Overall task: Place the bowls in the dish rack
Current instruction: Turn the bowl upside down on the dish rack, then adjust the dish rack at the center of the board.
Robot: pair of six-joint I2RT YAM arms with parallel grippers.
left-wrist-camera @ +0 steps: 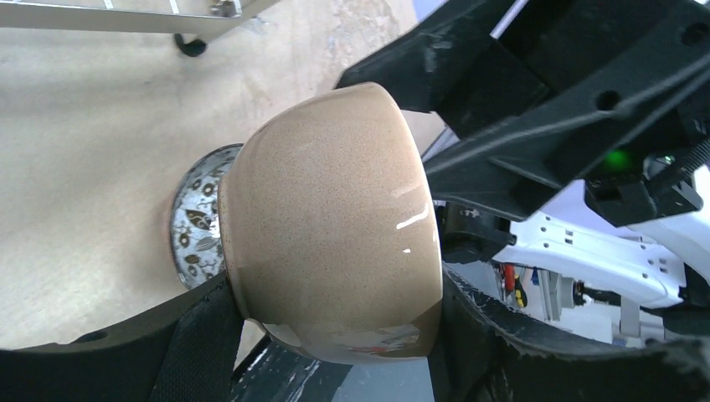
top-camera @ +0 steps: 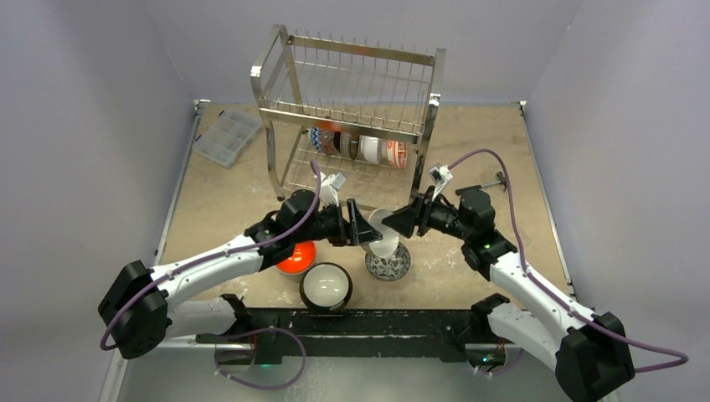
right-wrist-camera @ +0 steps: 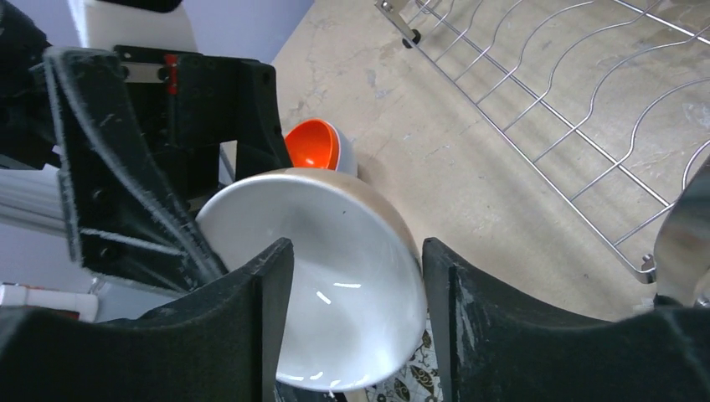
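Seeing a dark-rimmed bowl (top-camera: 326,286) upright at near centre, white inside, not yet loaded. Just left and a touch farther, an orange bowl (top-camera: 295,258), partly hidden under the left forearm. Right of those, a blue-patterned bowl (top-camera: 388,266) on the table (top-camera: 469,159), apparently mouth-up.

Directly above that one, holding a tan bowl (left-wrist-camera: 335,226), white inside, off the table and tipped on its side between both grippers. Reads as an arm-to-arm handover.
- Left gripper (top-camera: 365,228): clamped on the tan bowl, one pad at the foot end, the other at the rim end.
- Right gripper (right-wrist-camera: 356,251): spread, fingers standing off either side of the bowl wall, pinching nothing.

Judging the load to sit with the left arm.

Next:
- Back the right gripper off to the right without nudging the rim.
- Carry far to the dish rack (top-camera: 352,92).
- Set the bowl on edge between the lower-tier prongs, beside the racked bowls (top-camera: 368,149) standing there.
- Mind clearance under the upper tier's front rail.

Pose: reaching in from both near corners, forearms angled inward, wrists nose to nose at table centre, just short of the rack's front legs.

Ignoring the clear compartment box (top-camera: 224,136) at far left.
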